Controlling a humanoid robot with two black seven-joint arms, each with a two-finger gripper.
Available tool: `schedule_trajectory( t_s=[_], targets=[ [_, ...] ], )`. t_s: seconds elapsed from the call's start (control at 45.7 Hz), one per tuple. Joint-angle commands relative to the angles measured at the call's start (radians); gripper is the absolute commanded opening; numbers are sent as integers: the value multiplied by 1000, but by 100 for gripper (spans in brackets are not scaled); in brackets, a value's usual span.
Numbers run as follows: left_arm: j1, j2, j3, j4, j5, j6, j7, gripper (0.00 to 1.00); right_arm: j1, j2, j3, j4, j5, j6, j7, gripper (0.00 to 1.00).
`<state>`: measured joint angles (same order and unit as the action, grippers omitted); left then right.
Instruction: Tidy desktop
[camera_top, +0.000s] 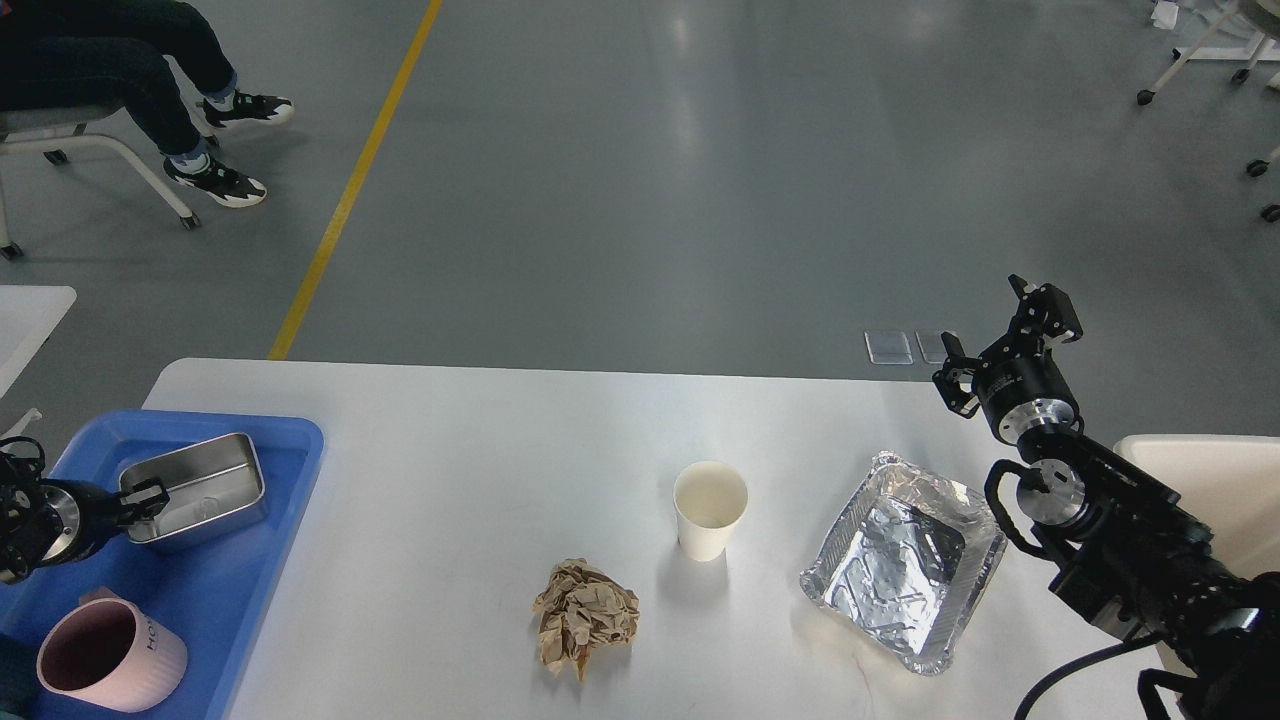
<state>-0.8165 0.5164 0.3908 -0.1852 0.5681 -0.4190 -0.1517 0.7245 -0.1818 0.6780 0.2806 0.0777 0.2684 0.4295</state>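
Observation:
The white desktop (480, 440) carries a white paper cup (709, 510), a crumpled ball of brown paper (585, 615) and an empty foil tray (905, 560). At the left, my left gripper (143, 494) is shut on the rim of a steel lunch tin (205, 485), which sits low inside the blue bin (290, 440). A pink mug (105, 655) stands in the same bin, nearer to me. My right gripper (1000, 338) hangs open and empty above the far right edge of the desktop, behind the foil tray.
A cream-white bin (1200, 470) sits at the right edge, partly hidden by my right arm. A seated person's legs (150, 70) and chair are on the floor at the far left. A yellow floor line (350, 190) runs behind the table.

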Motion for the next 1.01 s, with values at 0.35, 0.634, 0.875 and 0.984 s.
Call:
schedule_trajectory(
  t_s=[0.35, 0.634, 0.875, 0.984],
  targets=[
    [-285, 191, -42, 0, -17, -537, -42, 97, 10, 2, 0, 2, -1, -2, 0, 100],
    [-452, 165, -331, -5, -246, -541, -65, 97, 15, 5, 0, 3, 1, -8, 0, 100],
    [-435, -25, -772, -3, -398, -540, -55, 98, 16, 7, 0, 2, -1, -8, -6, 100],
    [-307, -102, -1036, -7, -502, -512, -36, 98, 16, 7, 0, 0, -1, -9, -9, 100]
  ],
)
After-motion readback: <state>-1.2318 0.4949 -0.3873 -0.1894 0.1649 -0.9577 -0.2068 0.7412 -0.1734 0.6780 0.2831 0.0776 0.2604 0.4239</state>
